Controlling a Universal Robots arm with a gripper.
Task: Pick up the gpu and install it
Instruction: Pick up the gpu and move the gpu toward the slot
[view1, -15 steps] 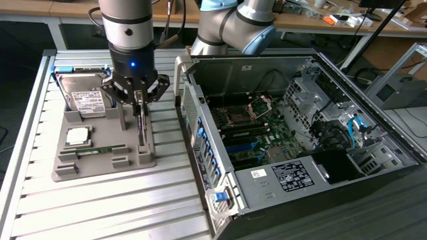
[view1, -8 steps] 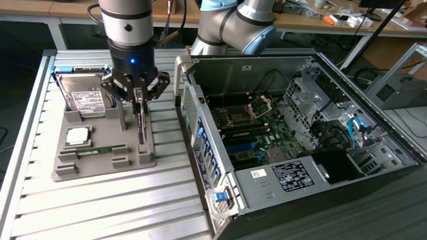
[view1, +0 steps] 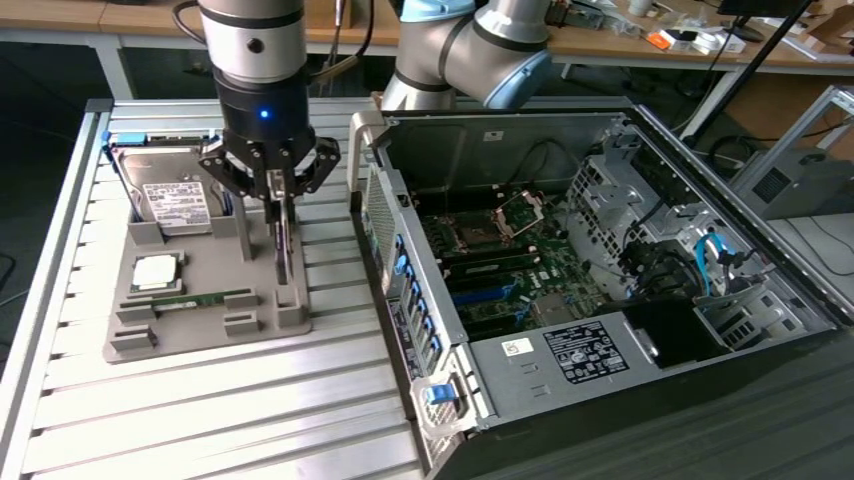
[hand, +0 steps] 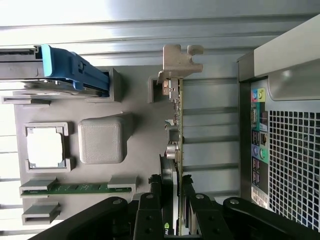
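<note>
The gpu (view1: 283, 250) stands on edge at the side of the grey holder tray (view1: 200, 325) nearest the computer case. In the wrist view the gpu (hand: 175, 130) shows edge-on as a thin card, with its silver end bracket (hand: 177, 60) at the far end. My gripper (view1: 276, 190) hangs straight down over it. In the wrist view my gripper (hand: 171, 210) has its black fingers (hand: 150, 212) pressed against both faces of the card. I cannot tell whether the card still rests in the tray's slots.
The tray (hand: 140, 150) also holds a silver hard drive (view1: 174, 200) with a blue carrier (hand: 75, 67), a processor (view1: 156, 270) and a green memory stick (view1: 200, 299). The open computer case (view1: 601, 270) lies close at the exterior view's right, motherboard (view1: 494, 250) exposed.
</note>
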